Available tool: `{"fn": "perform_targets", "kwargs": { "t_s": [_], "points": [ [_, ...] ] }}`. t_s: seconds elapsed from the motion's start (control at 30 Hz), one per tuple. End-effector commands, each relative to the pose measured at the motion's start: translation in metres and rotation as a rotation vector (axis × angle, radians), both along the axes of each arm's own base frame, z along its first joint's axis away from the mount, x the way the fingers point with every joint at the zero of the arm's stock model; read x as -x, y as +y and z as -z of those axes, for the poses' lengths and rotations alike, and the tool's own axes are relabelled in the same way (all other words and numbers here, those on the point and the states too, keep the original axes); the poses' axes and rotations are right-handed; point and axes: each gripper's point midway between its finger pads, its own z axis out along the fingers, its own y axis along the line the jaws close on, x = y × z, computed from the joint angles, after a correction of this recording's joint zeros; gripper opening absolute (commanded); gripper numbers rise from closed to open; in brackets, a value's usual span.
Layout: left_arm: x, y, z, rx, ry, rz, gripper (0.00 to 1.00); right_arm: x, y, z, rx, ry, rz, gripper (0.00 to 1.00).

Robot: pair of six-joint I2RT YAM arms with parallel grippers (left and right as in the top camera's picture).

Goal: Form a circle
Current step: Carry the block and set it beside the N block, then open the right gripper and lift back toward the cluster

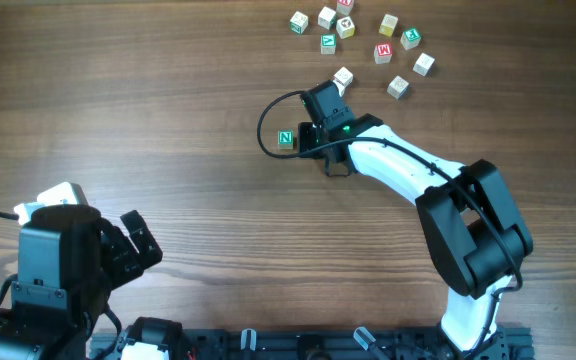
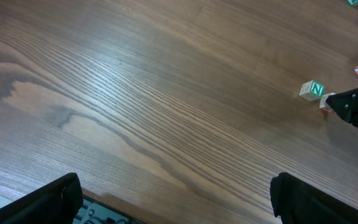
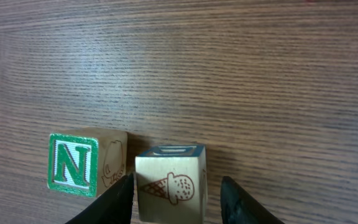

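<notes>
Two hands are sharing this table (image 1: 168, 120). Nearest us, at the near left, the left hand (image 1: 140, 243) is hanging with its fingers wide apart, holding nothing. Toward the middle, the right hand (image 3: 178, 205) is straddling an ice-cream cube (image 3: 168, 180). Its fingers are parted, with a sliver of table showing on one side, so we are judging it unclamped. Just left of that cube the N cube (image 3: 72, 163) is sitting close; we cannot tell whether they are touching. These two are making the only start of the circle, and no ring is showing. Two cubes are sitting together just beyond the right hand, and at the far right the loose cubes (image 1: 384, 51) are lying scattered. We are judging them light, rigid wood with smooth faces, likely to skate or twist. We are advising a square pinch across two opposite flat faces, never on corners.
</notes>
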Motion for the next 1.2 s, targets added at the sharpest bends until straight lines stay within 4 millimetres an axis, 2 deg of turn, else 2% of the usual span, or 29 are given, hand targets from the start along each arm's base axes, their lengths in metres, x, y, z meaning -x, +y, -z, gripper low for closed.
{"fn": "perform_targets", "kwargs": {
  "t_s": [0.0, 0.4, 0.53, 0.6, 0.7, 0.77, 0.87, 1.03, 1.17],
  "points": [
    [0.0, 0.004, 0.0, -0.006, -0.003, -0.025, 1.0, 0.002, -0.004, 0.004, 0.02, 0.016, 0.012, 0.48],
    [0.0, 0.004, 0.0, -0.006, -0.004, -0.025, 1.0, 0.012, -0.006, -0.019, 0.012, 0.029, 0.002, 0.57],
    [0.0, 0.004, 0.0, -0.006, -0.003, -0.025, 1.0, 0.023, 0.007, -0.061, -0.1, 0.019, -0.044, 0.66],
    [0.0, 0.004, 0.0, -0.006, -0.003, -0.025, 1.0, 0.02, 0.003, -0.093, -0.122, -0.052, -0.034, 0.74],
    [0.0, 0.004, 0.0, -0.006, -0.003, -0.025, 1.0, 0.003, -0.018, -0.142, -0.104, -0.219, 0.042, 0.79],
    [0.0, 0.004, 0.0, -0.006, -0.003, -0.025, 1.0, -0.013, -0.033, -0.165, -0.087, -0.324, 0.104, 0.83],
    [0.0, 0.004, 0.0, -0.006, -0.003, -0.025, 1.0, -0.033, -0.048, -0.172, -0.083, -0.385, 0.141, 0.89],
    [0.0, 0.004, 0.0, -0.006, -0.003, -0.025, 1.0, -0.068, -0.082, -0.18, -0.126, -0.457, 0.264, 0.9],
    [0.0, 0.004, 0.0, -0.006, -0.003, -0.025, 1.0, -0.094, -0.101, -0.173, -0.13, -0.494, 0.315, 0.91]
  ]
}}
